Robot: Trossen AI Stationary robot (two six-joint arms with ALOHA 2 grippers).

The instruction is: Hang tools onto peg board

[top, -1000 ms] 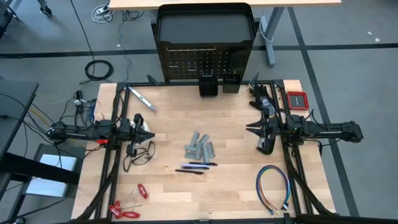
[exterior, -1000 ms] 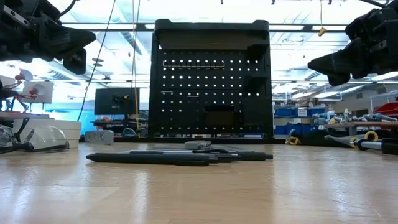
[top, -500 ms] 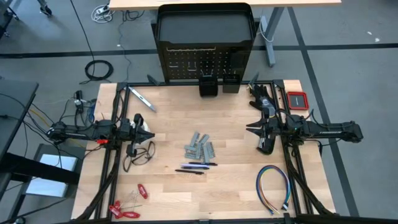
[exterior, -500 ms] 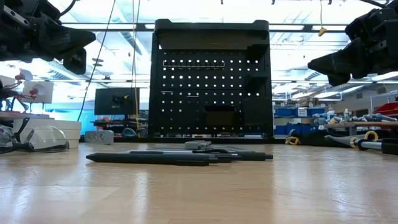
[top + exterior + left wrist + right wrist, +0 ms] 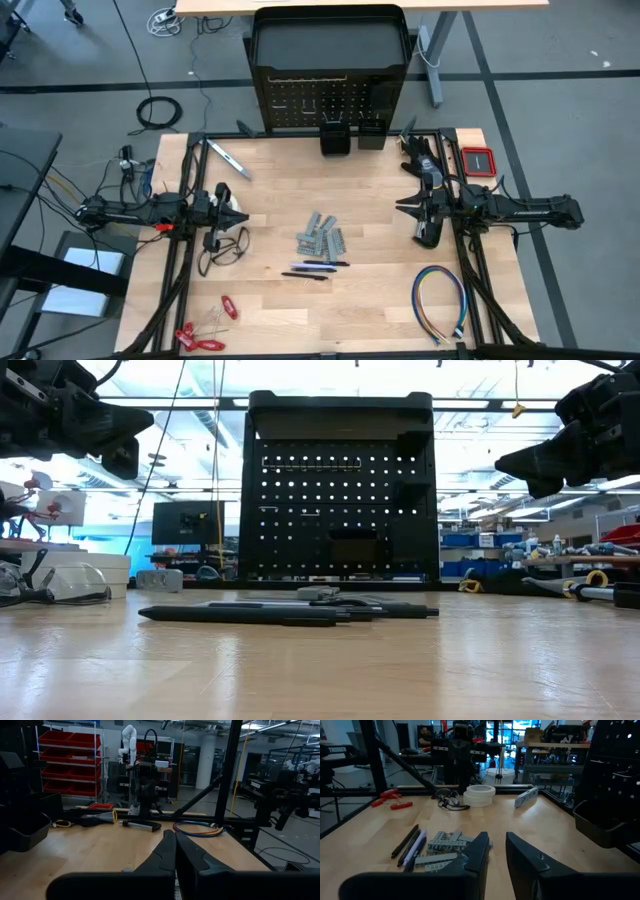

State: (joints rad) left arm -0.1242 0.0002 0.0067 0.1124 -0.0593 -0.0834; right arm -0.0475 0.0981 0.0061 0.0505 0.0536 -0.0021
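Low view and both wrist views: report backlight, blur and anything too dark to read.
Low view: bright room behind leaves the peg board a silhouette, holes glowing; the near table is blurred, the pens dark. Left wrist view: dim, the left gripper nearly black. Right wrist view: tape rolls clear, the bin dark.

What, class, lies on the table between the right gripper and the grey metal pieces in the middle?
Nothing visible. In the high view, bare wood separates the right gripper from the grey metal pieces. The right wrist view also shows them left of centre, partly hidden by the gripper's left finger, with the dark pens off to one side.
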